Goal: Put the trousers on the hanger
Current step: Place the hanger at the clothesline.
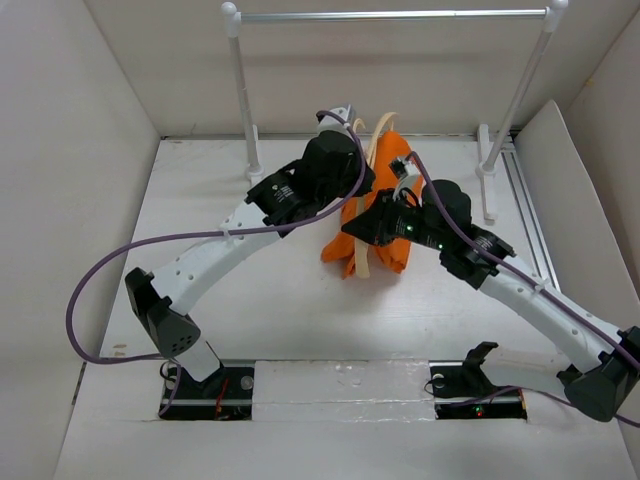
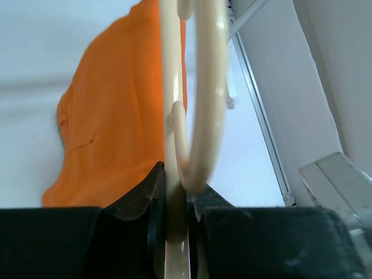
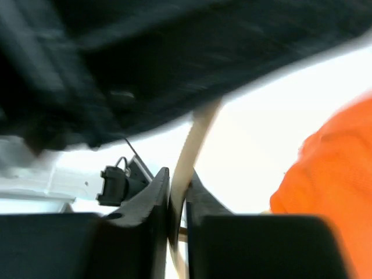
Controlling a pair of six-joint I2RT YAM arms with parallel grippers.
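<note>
Jointly, left tool (image 2: 175,189) and right tool (image 3: 178,192) pinch one hanger (image 2: 204,87) (trousers (image 2: 116,116): one).

Left gripper (image 2: 175,187) pinched tight, right gripper (image 3: 177,181) pinched

Both arms are built of white, hole-dotted links between bulky black joint housings. The left arm (image 1: 230,243) trails a purple cable (image 1: 78,300) looping toward nine o'clock. The right arm (image 1: 530,300) shows a green light (image 1: 408,229). The left gripper (image 2: 175,183) is black and wedge-fingered.
</note>
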